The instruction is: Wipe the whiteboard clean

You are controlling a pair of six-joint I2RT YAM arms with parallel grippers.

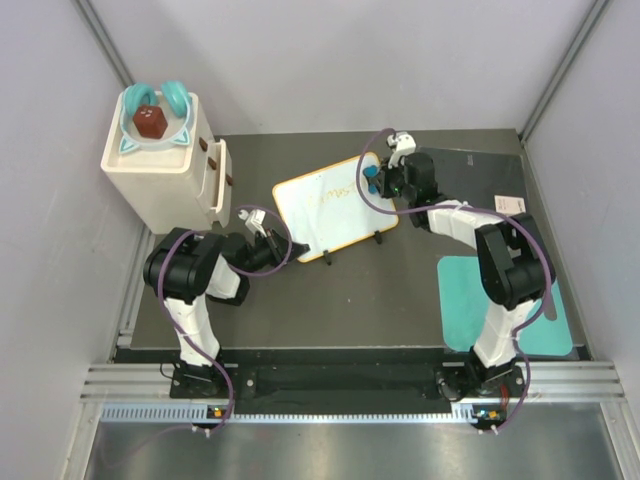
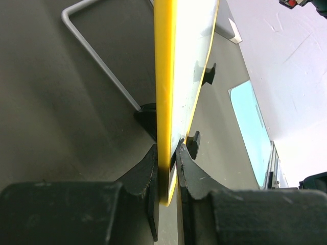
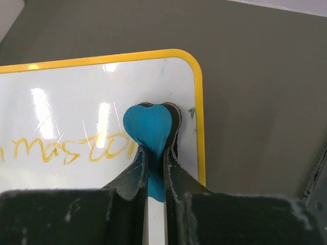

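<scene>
At the middle of the table [image 1: 400, 290], the whiteboard [image 1: 335, 215] is set with its long axis running from 8 o'clock to 2 o'clock in the top view. Its 8 o'clock corner is clamped between the fingers of the left gripper [image 1: 258, 222]. A blue eraser [image 3: 148, 125] is pinched by the right gripper [image 3: 156, 153] and is pressed on the board close to the 2 o'clock corner. From the eraser, the yellow writing [image 3: 66, 148] lies toward 9 o'clock in the right wrist view, along the board's length, so a stroke that way is judged to be called for. The right arm is the nearer to it. Only the left wrist view shows the yellow frame seated edge-on between the jaws; the letters are readable only in the right wrist view.
</scene>
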